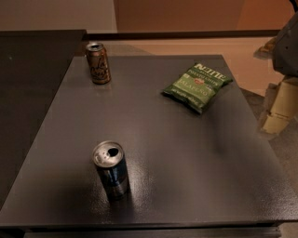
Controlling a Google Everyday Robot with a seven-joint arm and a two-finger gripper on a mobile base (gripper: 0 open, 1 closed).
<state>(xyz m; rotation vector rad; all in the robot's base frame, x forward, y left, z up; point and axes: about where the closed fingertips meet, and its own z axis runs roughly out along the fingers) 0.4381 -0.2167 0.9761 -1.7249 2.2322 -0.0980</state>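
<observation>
My gripper (280, 109) hangs at the right edge of the view, beyond the right side of the dark grey table (186, 158), below a grey arm part (288, 44). It holds nothing that I can see. Nearest to it is a green jalapeño chip bag (197, 86), lying flat at the table's far right. A blue and silver can (111, 170) with an opened top stands upright near the front left. A brown can (98, 62) stands upright at the far left corner.
A darker surface (28, 93) adjoins the table on the left. Light floor (242, 60) shows behind and to the right of the table, under the gripper. A wall (177, 14) runs along the back.
</observation>
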